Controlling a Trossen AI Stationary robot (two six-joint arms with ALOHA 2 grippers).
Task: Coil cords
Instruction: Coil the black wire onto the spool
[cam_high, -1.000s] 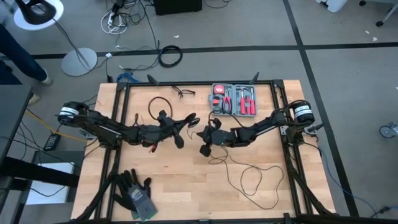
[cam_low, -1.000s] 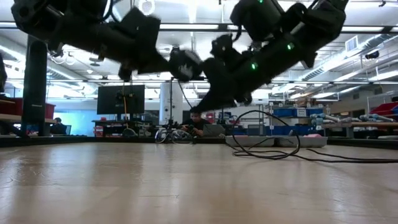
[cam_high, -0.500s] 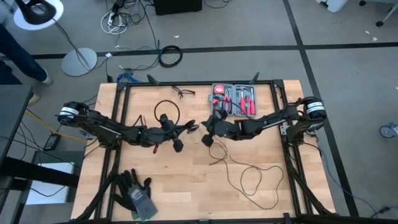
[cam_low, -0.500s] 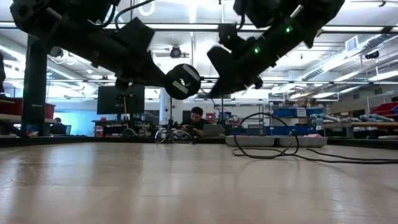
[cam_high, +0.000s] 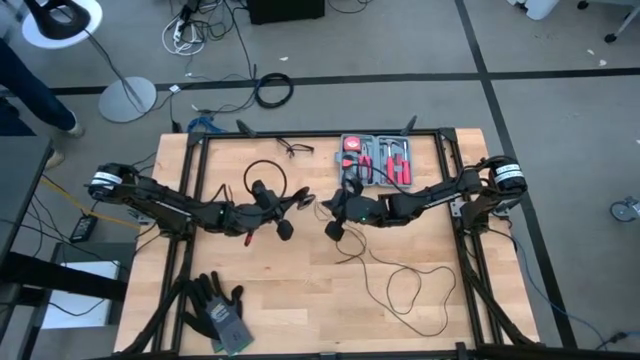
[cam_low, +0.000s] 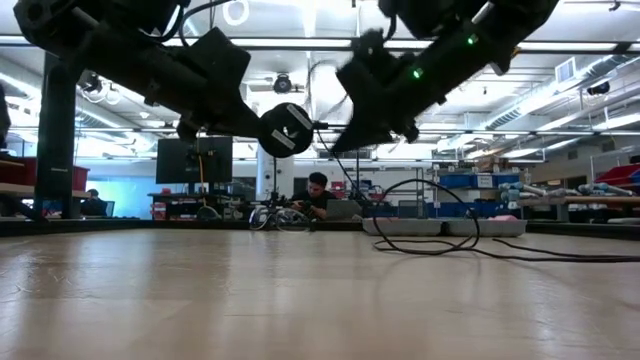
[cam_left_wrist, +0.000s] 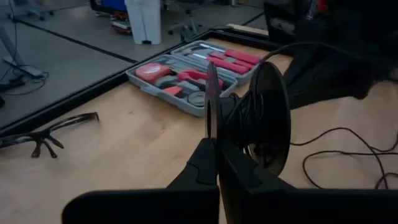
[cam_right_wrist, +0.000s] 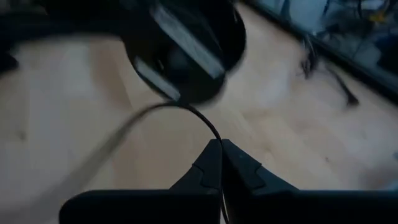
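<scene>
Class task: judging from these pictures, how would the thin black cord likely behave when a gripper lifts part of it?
Probably floppy: the cord lies in loose, wandering loops on the table. Likely light: it looks very thin where the right gripper pinches it.

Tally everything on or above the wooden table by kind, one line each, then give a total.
Thin black cable with puck: 1
Tool case: 1
Glasses: 1
Gloves: 1 pair
Grippers: 2, left gripper and right gripper, both over the table's middle
Total: 6
</scene>
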